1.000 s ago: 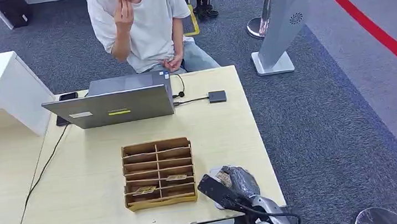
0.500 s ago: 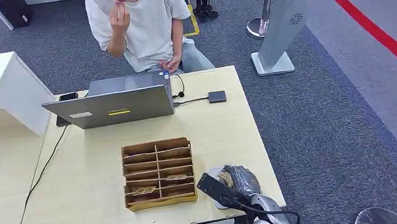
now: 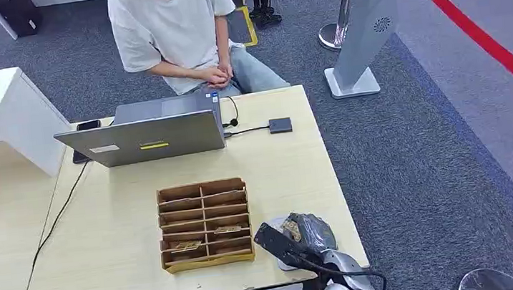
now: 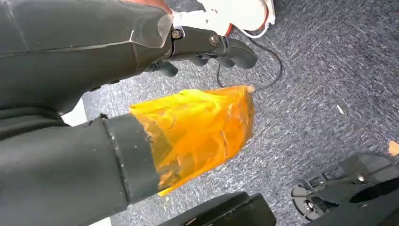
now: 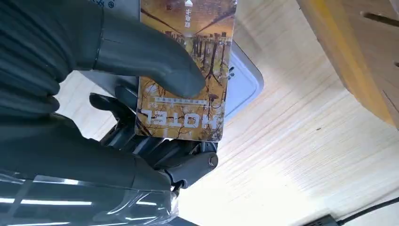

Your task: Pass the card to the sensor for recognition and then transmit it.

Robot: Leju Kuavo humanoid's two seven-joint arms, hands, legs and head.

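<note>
Over the sensor point(image 5: 242, 80), right hand point(image 5: 141, 94) pinches the card point(image 5: 186, 70); thumb-only hold could slip. Left hand point(image 4: 141, 56) open and empty.

**Layout of the table**

A slotted box point(image 3: 205, 224) stands near the table's point(image 3: 122, 195) near edge, right of centre. Cards point(image 3: 227, 229) lie in its nearer compartments. Just right of the box, at the near right corner, the right hand point(image 3: 308, 234) holds a card point(image 5: 188, 70) over a flat sensor point(image 5: 242, 82). Behind the box, a laptop point(image 3: 144, 131) sits at the far edge, with a small box point(image 3: 280, 124) to its right. A person point(image 3: 177, 31) sits behind the laptop.
</note>
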